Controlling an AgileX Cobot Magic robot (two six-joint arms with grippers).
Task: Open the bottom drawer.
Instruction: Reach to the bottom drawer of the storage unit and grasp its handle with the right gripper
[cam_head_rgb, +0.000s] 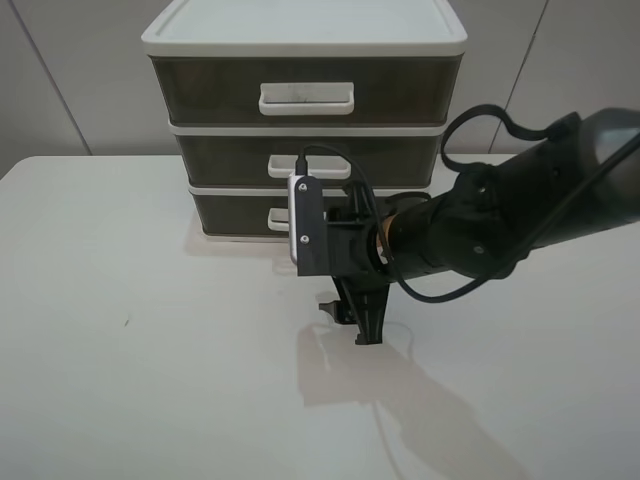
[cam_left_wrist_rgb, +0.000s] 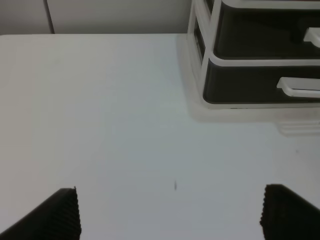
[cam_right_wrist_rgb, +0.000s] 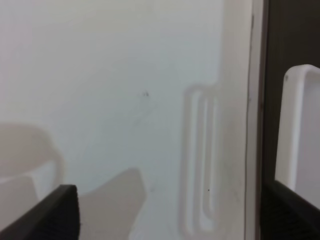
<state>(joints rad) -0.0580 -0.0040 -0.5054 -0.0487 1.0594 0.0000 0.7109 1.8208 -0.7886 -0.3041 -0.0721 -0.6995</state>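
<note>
Dark smoky-brown bottom drawer (cam_head_rgb: 232, 211), small white loop handle (cam_left_wrist_rgb: 299, 86), fully closed, level, lowest of three tiers.

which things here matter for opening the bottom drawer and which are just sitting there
For the job: bottom drawer, its white handle, right claw.
Just there: top drawer, middle drawer, left claw, table.

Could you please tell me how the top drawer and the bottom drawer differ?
The top drawer is taller than the bottom drawer. The top drawer's handle shows in full in the high view; the bottom drawer's handle is partly hidden behind the right arm's wrist camera. Both are shut, with smoky brown fronts and white handles.
</note>
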